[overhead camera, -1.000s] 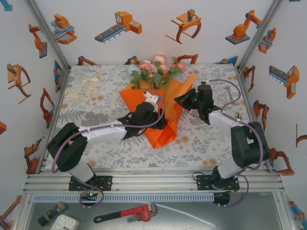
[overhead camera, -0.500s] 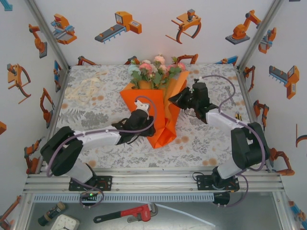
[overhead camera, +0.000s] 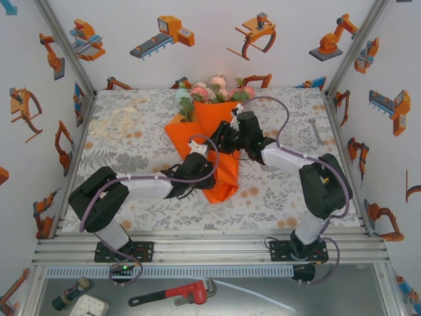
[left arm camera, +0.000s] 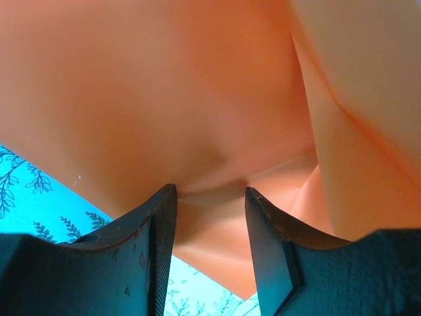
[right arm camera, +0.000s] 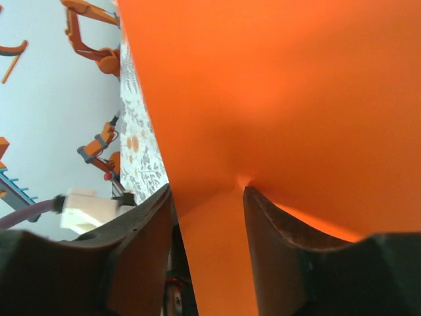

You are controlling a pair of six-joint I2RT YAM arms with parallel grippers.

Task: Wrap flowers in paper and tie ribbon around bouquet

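Left pincer (left arm camera: 210, 194): jaws apart, orange paper (left arm camera: 197, 85) fold between tips, grip unclear. Right pincer (right arm camera: 207, 191): jaws parted, paper close ahead, blocking view. Flowers (overhead camera: 212, 92) beyond both. Ribbon (overhead camera: 117, 123) well left, on floral cloth (overhead camera: 131, 197).

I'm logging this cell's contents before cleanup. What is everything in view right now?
paper: 1, orange, mid-cloth, partly folded
flowers: 1 bunch, pink, peach, mint, green leaves, at the paper's far end
ribbon: 1, cream, loose on the cloth's far left
cloth: 1, grey-and-orange floral, under the paper
thin grey item: 1, cloth's right side, too small to name
wrench: 1, red, nearer than the arm bases
robot stickers: many, orange, on the white walls
arms: 2, black-and-white, both reaching to the paper
left hand: 1, black, fingers apart against the paper
right hand: 1, black, fingers apart, paper fold between them
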